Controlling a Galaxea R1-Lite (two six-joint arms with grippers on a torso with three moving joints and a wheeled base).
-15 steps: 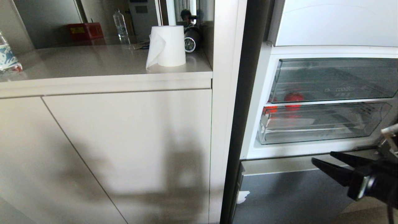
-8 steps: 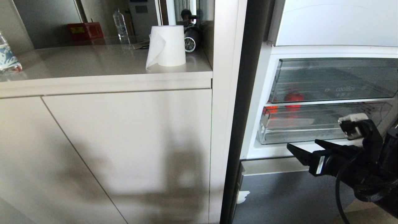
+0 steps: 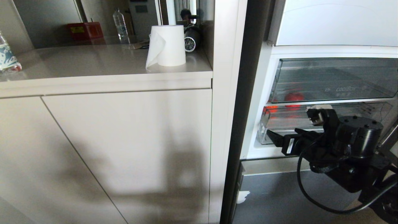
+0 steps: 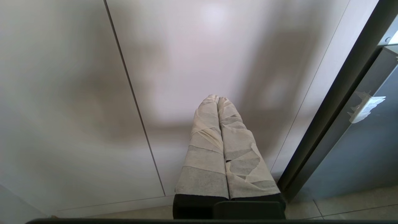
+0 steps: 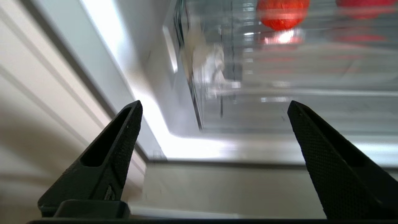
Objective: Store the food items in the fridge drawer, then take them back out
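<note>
The fridge stands open with two clear drawers. The lower, shallow fridge drawer (image 3: 311,126) (image 5: 279,81) has white tape scraps (image 5: 206,59) at its front left corner. Two red round food items (image 3: 293,97) (image 3: 271,109) show through the clear plastic at the left; I cannot tell which drawer holds them. The right wrist view shows them as well (image 5: 281,14) (image 5: 363,4). My right gripper (image 3: 281,137) (image 5: 214,105) is open and empty, level with the lower drawer's front left corner and just short of it. My left gripper (image 4: 216,99) is shut, its fingers wrapped in white tape, low before a cabinet door.
The deeper lettered drawer (image 3: 335,79) sits above the shallow one. Below is a dark fridge door (image 3: 279,193) with a white scrap (image 3: 242,196). Left of the fridge stands a cabinet (image 3: 124,140) whose counter bears a paper roll (image 3: 168,46) and a bottle (image 3: 7,57).
My right arm has swung left from low at the right edge to the lower drawer's front. Its jaws have spread wider. The left arm has not moved.
</note>
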